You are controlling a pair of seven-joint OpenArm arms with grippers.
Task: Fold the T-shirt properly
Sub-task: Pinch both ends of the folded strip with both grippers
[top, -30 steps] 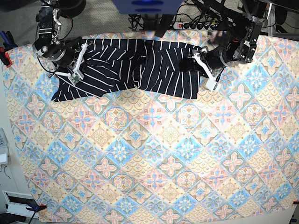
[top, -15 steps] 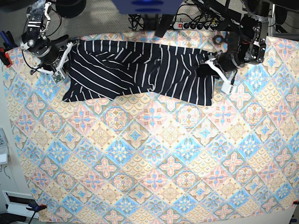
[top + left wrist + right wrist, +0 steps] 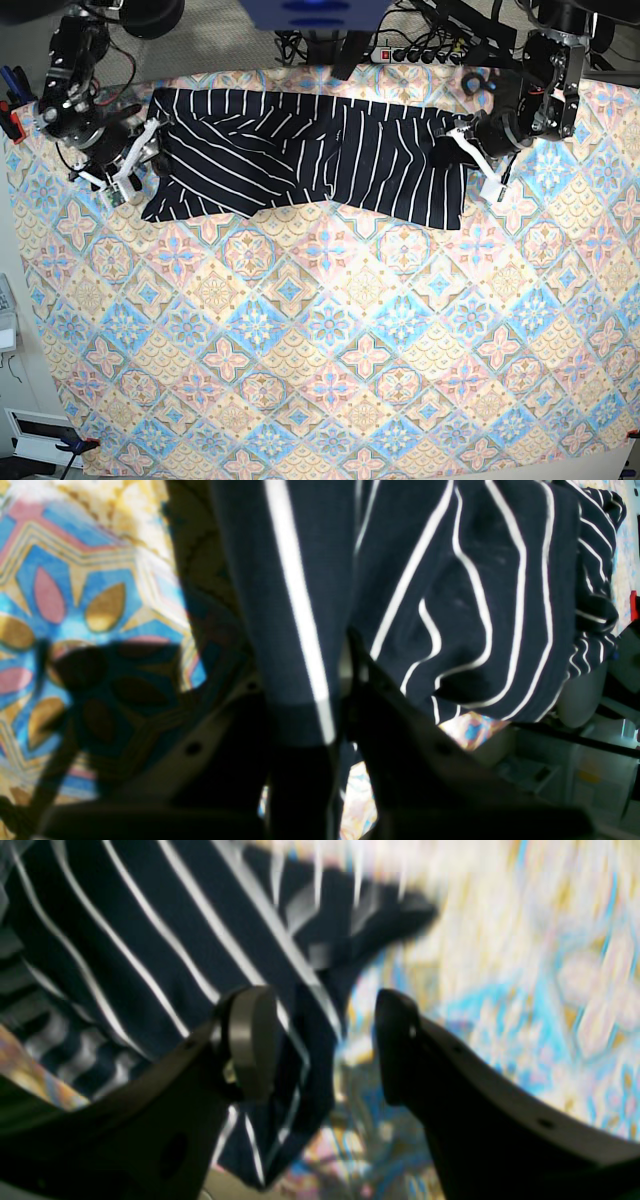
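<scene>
My desk wears a tablecloth (image 3: 340,340) of patterned tiles — pale blue, orange and pink. Across its far part, from left to past the middle, I see the dark pinstriped T-shirt (image 3: 390,160) lying bunched and creased — the near part shows just tiles.

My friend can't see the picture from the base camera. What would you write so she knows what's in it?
A dark striped shirt lies bunched across a patterned tablecloth. The robot's left gripper grips its edge, and the right gripper is open near the other end.
</scene>
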